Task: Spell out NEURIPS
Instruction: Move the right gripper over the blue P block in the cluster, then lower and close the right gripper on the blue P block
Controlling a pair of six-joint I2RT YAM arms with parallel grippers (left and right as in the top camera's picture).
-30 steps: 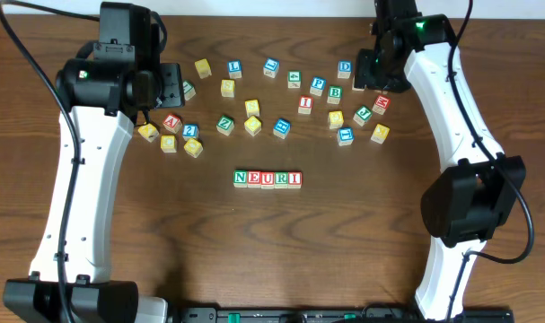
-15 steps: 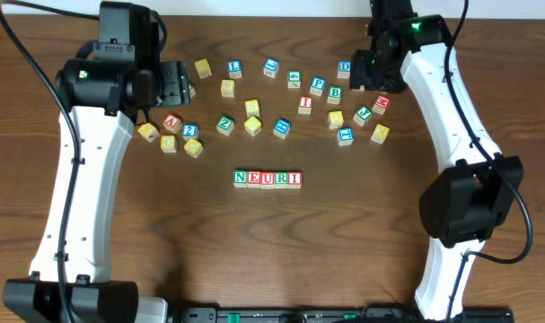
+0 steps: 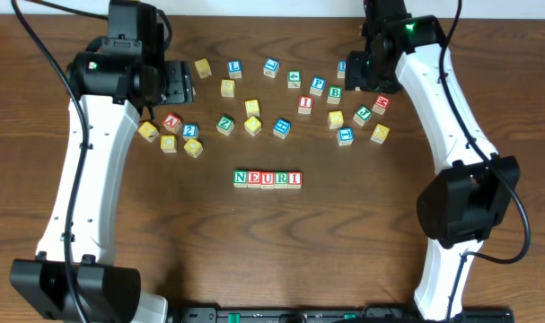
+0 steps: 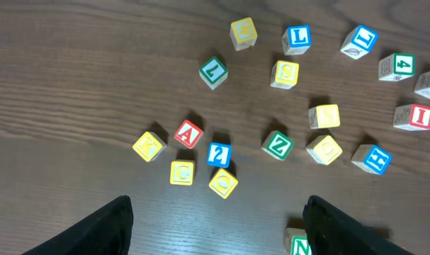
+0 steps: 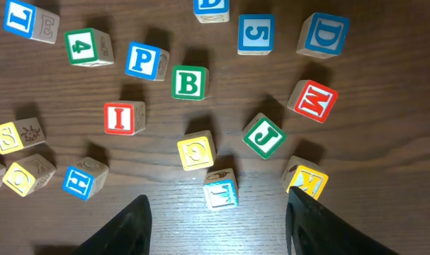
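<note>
Nearest you on the table [image 3: 164,233], the NEURI row [image 3: 268,178] lies straight and tight, five cubes touching side to side, with bare wood to the right of the I for two more letters.

Beyond it lies the loose scatter. The P cube [image 5: 145,60] — blue frame, face up, turned a little off square — sits on the right-hand side of the pile, with the B cube [image 5: 189,83] just beside it and the 4 cube [image 5: 89,47] near on the other side. A yellow S cube [image 4: 285,73] lies toward the left side, with room around it.

Farthest out, both arms hang over the scatter. Your left gripper [image 4: 216,212] is spread wide and carries nothing; your right gripper [image 5: 218,212] is likewise parted and empty.

I judge P to be the next pick, and the right arm the closer one. Expect these cubes to be light, rigid wood with smooth painted faces — they won't crush, but they may skate or twist if you pinch a corner. Turn the wrist to match the cube, come straight down, and close on two opposite flat sides, choosing the pair that faces away from the B.
</note>
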